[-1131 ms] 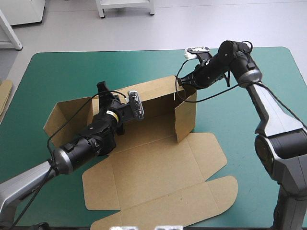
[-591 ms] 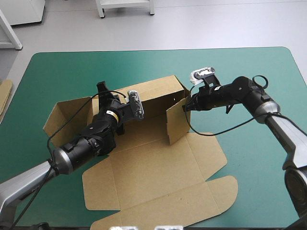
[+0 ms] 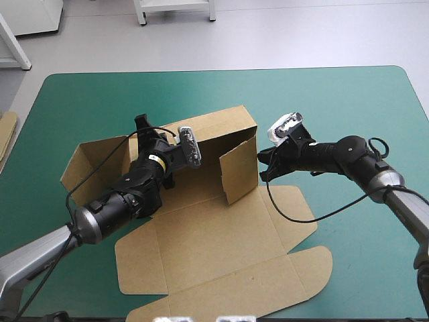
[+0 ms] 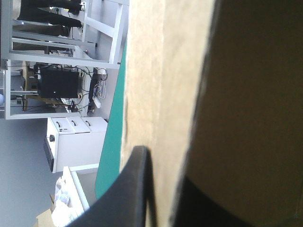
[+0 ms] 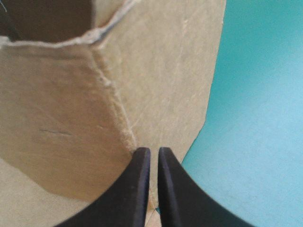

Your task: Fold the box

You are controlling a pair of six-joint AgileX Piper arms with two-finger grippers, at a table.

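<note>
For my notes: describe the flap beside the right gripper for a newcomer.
On the teal-green table lies the brown box, back wall raised. At that wall's right end, beside the right gripper, one short flap stands upright; nearer panels lie flat.

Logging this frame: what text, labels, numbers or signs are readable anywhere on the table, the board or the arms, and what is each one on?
No text can be read in any view.
box: plain brown board, no print or logo on any panel that shows.
scratch on the board: a thin dark line, not writing.
label on the left arm's wrist: small and pale yellow, too small to read.
cover: plain teal-green, no marks.
</note>
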